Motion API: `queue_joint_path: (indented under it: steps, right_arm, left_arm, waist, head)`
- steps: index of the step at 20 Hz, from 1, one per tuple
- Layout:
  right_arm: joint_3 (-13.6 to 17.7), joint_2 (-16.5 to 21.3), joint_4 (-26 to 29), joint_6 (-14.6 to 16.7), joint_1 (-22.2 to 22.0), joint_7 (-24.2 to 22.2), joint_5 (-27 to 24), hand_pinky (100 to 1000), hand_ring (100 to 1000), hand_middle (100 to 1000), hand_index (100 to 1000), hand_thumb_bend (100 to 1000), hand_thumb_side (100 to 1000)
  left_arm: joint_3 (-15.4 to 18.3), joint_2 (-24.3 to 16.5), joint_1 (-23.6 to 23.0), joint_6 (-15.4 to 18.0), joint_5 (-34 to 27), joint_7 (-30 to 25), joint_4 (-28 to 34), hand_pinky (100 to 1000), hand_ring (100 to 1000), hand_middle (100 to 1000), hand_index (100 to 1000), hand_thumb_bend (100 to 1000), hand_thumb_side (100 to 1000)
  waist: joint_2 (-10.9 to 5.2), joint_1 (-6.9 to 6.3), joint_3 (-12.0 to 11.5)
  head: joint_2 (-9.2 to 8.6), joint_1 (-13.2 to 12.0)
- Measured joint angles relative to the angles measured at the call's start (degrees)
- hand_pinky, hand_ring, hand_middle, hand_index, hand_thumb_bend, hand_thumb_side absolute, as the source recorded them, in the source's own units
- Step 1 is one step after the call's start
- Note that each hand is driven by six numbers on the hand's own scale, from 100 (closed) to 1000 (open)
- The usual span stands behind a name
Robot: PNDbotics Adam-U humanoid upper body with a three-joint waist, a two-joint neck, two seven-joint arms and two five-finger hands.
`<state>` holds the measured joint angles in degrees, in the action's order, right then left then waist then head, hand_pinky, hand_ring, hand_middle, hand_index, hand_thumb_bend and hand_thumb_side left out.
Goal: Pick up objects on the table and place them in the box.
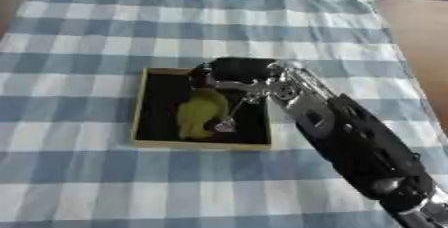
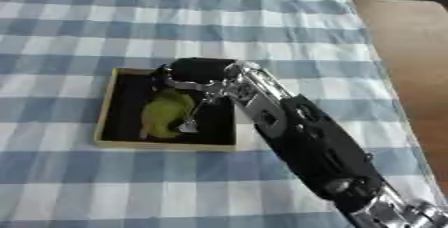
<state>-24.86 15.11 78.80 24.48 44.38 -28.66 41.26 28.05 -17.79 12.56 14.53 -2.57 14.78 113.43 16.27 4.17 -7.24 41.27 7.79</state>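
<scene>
Placing step appears to be in hand; right hand is reaching over the box; yellow-green object is lying inside the box; finger state cannot be told; next, judged: withdrawing clear of the rim.

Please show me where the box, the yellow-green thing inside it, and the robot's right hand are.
box (image 1: 199, 145): left eye view, on its tan front rim.
yellow-green thing (image 1: 201, 112): left eye view, on its middle.
right hand (image 2: 199, 70): right eye view, on the black back of the hand, over the box's far edge.
</scene>
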Motion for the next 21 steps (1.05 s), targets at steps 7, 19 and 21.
queue_joint_path:
  steps: [7, 19, 21]
  right_arm:
    - [4.63, 2.36, 4.81, 1.35, 1.01, 4.62, -1.98, 787, 852, 815, 869, 514, 164]
    - [20.17, 13.71, 14.67, -6.27, -1.75, 14.97, -12.11, 795, 836, 786, 830, 419, 100]
    - [23.15, 15.32, 16.35, -8.12, -3.39, 16.83, -13.92, 791, 825, 767, 814, 369, 100]
  left_arm:
    - [0.03, 0.04, 0.00, -0.07, 0.01, 0.09, 0.00, 637, 518, 702, 820, 100, 536]
    - [0.26, 0.03, -0.45, -0.09, 0.38, 0.72, 0.00, 637, 518, 701, 820, 100, 529]
    - [0.41, 0.03, -0.53, -0.01, 0.53, 0.82, 0.00, 637, 518, 700, 820, 100, 528]
  waist:
    - [0.00, 0.00, 0.61]
    - [-0.30, -0.25, 2.05]
    - [-0.36, -0.48, 2.15]
  head:
    - [0.01, -0.43]
    - [0.04, -1.81]
    - [0.04, -1.98]
